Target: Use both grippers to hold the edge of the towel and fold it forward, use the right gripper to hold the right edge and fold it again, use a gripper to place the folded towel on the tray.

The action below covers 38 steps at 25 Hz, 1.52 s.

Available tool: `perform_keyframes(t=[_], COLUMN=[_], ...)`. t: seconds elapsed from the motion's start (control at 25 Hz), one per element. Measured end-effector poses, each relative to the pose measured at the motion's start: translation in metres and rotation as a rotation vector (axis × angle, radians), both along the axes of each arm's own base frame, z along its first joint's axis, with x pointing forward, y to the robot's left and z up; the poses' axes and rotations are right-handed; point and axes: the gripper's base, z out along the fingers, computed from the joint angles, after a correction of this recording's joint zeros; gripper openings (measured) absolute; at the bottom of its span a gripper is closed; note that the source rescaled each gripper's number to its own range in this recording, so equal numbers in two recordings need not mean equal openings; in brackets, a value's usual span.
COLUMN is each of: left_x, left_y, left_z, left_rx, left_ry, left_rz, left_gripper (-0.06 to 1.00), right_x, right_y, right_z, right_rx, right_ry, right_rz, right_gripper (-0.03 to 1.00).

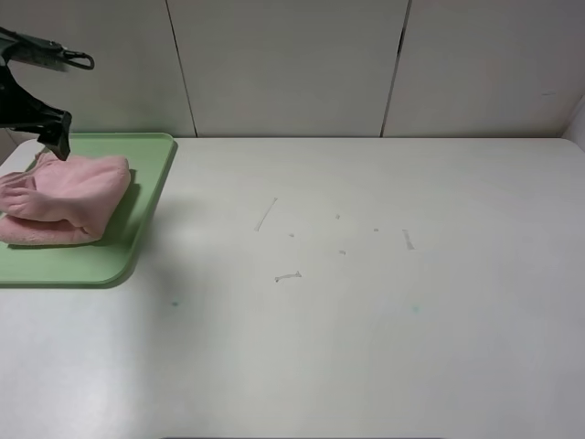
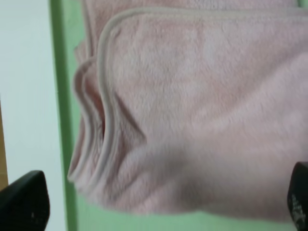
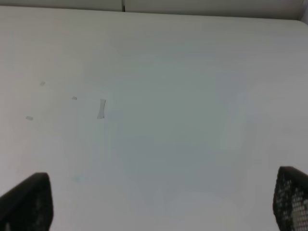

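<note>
The pink towel (image 1: pixel 64 197) lies folded in a soft bundle on the light-green tray (image 1: pixel 101 261) at the far left of the table. My left gripper (image 1: pixel 57 142) hangs just above the towel's back edge, open and empty. In the left wrist view the towel (image 2: pixel 192 120) fills the picture, its stitched hem (image 2: pixel 103 96) curving in layers beside the tray's rim (image 2: pixel 60 96). The gripper (image 2: pixel 154 207) has its dark fingertips (image 2: pixel 24 202) far apart. My right gripper (image 3: pixel 159 202) is open and empty over bare table and does not show in the exterior view.
The white table (image 1: pixel 366 302) stretches right of the tray, with a few small grey marks (image 1: pixel 288 275) near its middle. A pale panelled wall (image 1: pixel 292 64) stands along the back edge. The tray runs off the left edge of the exterior view.
</note>
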Motion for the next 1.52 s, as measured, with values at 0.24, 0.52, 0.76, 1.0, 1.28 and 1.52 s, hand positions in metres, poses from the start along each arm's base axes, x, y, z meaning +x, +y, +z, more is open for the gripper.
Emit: perform_keyframes(t=[0.24, 0.52, 0.76, 1.0, 1.28, 1.52], left_x=[-0.021, -0.051, -0.082, -0.133, -0.193, -0.252], left_y=[-0.01, -0.039, -0.063, -0.07, -0.064, -0.057], left_z=[0.02, 0.048, 0.083, 0.088, 0.072, 0.068], left_rx=[-0.047, -0.036, -0.086, -0.104, -0.163, -0.24], left_ry=[0.069, 0.171, 0.141, 0.121, 0.14, 0.048], left_rz=[0.037, 0.001, -0.019, -0.066, -0.06, -0.071], left_gripper=[1.0, 1.0, 1.0, 1.0, 1.0, 1.0], right_x=[0.0, 0.0, 0.0, 0.0, 0.0, 0.0], right_y=[0.0, 0.0, 0.0, 0.0, 0.0, 0.0], right_z=[0.0, 0.0, 0.0, 0.0, 0.0, 0.0], right_rx=[0.0, 0.0, 0.0, 0.0, 0.0, 0.0], right_ry=[0.0, 0.0, 0.0, 0.0, 0.0, 0.0], right_rz=[0.0, 0.0, 0.0, 0.0, 0.0, 0.0], right_gripper=[1.0, 1.0, 1.0, 1.0, 1.0, 1.0])
